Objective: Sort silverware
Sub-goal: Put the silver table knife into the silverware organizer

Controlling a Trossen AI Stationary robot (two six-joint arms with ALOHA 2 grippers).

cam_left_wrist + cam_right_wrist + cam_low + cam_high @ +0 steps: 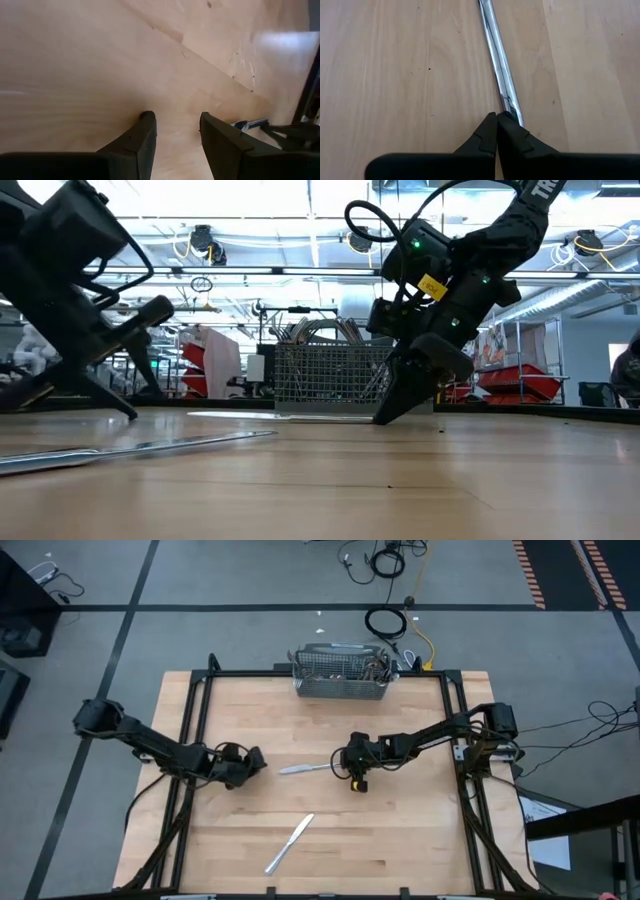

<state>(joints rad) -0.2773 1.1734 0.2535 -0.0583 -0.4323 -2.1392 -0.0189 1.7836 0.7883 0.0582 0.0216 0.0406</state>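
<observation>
One slim piece of silverware (305,768) lies flat on the wooden table between my two grippers, its shiny handle (496,60) running toward my right gripper (340,766). That gripper (497,119) is shut and slants down to the handle's end. My left gripper (258,762) stands open just left of the piece, over bare wood (175,120), with nothing between its fingers. A table knife (290,843) lies flat near the table's near edge and also shows in the low view (130,448). My right gripper meets the handle's end (512,111) with its shut fingertips (507,127), coming slanting down from the table's right along the handle. The end runs under the side of one finger rather than between the two. The piece lies flat on the table.
A grey wire-mesh basket (340,680) stands at the table's far edge with several pieces of silverware (378,667) upright in its right end. Black frame rails (195,720) run along the table's left and right sides. The table knife lies on the wood between the grippers and the near edge.
</observation>
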